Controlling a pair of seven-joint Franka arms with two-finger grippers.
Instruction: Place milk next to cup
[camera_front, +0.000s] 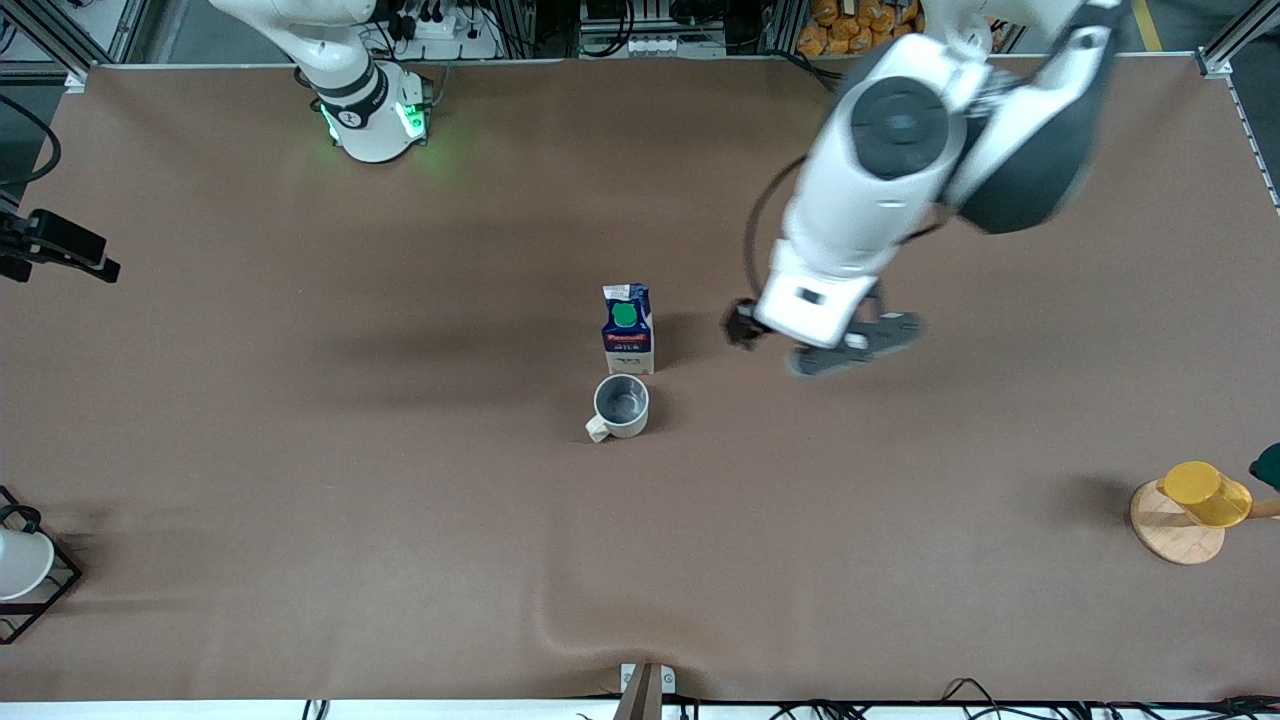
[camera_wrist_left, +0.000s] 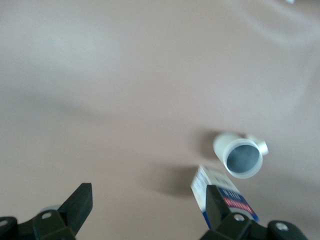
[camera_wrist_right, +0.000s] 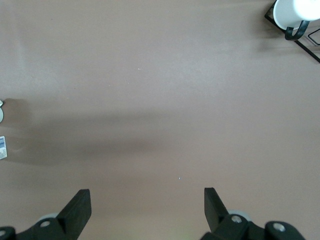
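Broadly, the brown table (camera_front: 300, 450) is seen carrying everything, and the cup (camera_front: 621, 405) near its middle is taken as the landmark. The left gripper (camera_front: 810, 340) is held in the air over bare table beside the milk, toward the left arm's end from the cup, its fingers (camera_wrist_left: 80, 202) spread wide with nothing between them. The right gripper (camera_wrist_right: 145, 210) is held over bare table well apart from the cup, likewise spread and empty, its arm waiting. The milk (camera_front: 628, 329) is stood upright just beside the cup, farther from the front camera, with a narrow gap between them. The cup is set upright, its handle turned toward the right arm's end and slightly toward the front camera.
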